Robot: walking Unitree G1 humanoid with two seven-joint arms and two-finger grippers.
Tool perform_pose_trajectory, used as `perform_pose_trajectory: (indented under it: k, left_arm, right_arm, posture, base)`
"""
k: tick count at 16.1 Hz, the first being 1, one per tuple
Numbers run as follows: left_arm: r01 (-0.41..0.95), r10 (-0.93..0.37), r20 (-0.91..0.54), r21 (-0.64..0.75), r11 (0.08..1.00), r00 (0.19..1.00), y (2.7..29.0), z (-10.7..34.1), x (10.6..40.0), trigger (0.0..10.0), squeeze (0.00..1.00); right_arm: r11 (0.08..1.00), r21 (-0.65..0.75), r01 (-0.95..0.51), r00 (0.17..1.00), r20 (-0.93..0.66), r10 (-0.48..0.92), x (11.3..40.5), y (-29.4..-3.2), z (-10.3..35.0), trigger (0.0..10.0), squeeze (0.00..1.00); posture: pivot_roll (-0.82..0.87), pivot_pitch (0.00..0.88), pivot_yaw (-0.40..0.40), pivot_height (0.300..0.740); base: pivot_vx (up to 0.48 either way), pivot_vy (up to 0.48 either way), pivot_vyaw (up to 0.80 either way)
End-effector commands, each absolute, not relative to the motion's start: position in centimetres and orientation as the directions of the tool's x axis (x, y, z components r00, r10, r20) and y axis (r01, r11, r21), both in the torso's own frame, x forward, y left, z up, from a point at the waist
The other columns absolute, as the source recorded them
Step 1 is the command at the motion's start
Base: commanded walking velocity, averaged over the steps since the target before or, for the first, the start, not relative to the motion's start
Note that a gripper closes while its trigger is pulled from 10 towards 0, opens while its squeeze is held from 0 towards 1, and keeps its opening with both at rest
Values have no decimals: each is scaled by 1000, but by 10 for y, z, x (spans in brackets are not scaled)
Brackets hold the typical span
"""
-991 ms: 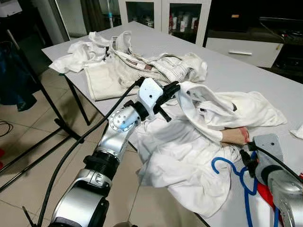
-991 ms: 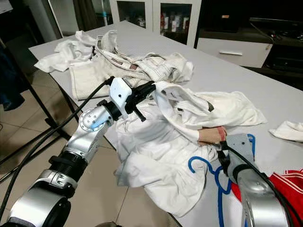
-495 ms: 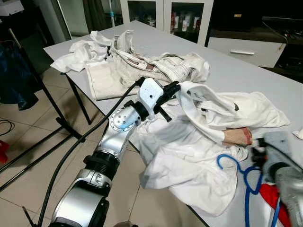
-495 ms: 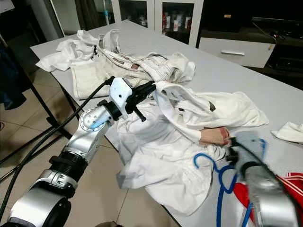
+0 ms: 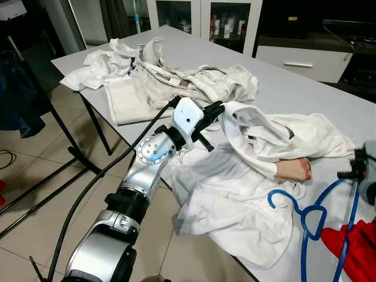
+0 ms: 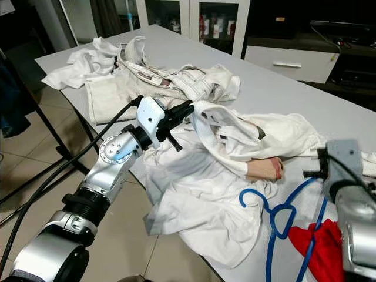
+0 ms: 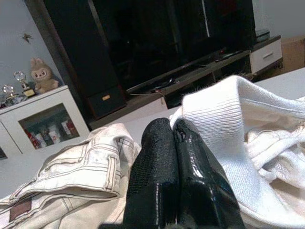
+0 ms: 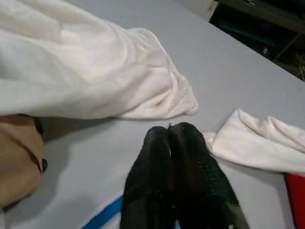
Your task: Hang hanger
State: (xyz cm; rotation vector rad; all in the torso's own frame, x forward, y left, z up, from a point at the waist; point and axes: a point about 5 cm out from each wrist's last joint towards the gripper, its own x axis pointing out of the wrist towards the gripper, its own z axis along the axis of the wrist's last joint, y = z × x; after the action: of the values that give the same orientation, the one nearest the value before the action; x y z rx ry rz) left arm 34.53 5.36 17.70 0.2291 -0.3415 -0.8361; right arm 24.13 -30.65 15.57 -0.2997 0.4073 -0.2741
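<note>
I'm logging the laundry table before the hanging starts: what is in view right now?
Hanger: one, blue, near table edge, hook toward the white shirt.
White shirt: one, draped over the table's near edge.
Red cloth: one, beside the hanger.
Cream clothes: a pile, far end of the table.
Small white cloth: one, by the right gripper.
Table: one, grey.
Cabinet: white, glass doors, behind the table.
Left gripper: shut on the white shirt.
Right gripper: shut, above the hanger.
</note>
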Motion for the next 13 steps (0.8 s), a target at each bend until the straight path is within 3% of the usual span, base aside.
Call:
perform_pose_trajectory:
  k: [1,2,3,5,6,7,13]
  left_arm:
    - [678,-760,209,351,645,615,53,181,347,10000,0]
    - [678,-760,208,350,646,616,53,181,346,10000,0]
    - [678,-759,208,349,646,617,53,180,346,10000,0]
    - [676,-756,211,346,650,619,53,179,345,10000,0]
    - [673,-752,213,342,655,624,54,178,345,10000,0]
    - [673,-751,212,340,656,625,55,177,345,10000,0]
    - [688,-764,213,336,643,609,48,176,342,10000,0]
  right_arm:
    - [912,-380,158,897,-330,-293,243,-305,162,941,0]
    - [908,-403,111,903,-341,-262,241,-302,162,4863,0]
    - [915,-390,102,910,-335,-244,239,-298,160,10000,0]
    - [918,-377,119,927,-290,-239,236,-291,156,10000,0]
    - [914,-384,129,944,-235,-232,235,-282,157,10000,725]
    - [917,-359,175,941,-214,-263,232,-270,156,10000,1000]
    - [941,-296,164,943,-233,-238,210,-228,134,10000,1000]
  posture:
    - [-61,7,59,723]
    - [-62,9,59,723]
    - [-63,12,53,723]
    - [-62,18,46,723]
    - [-67,17,41,723]
    - [-78,14,38,723]
    - [-93,14,41,723]
  base:
    - [0,0,0]
    - [0,0,0]
    - [0,0,0]
    - [0,0,0]
    - [0,0,0]
    - [0,0,0]
    - [0,0,0]
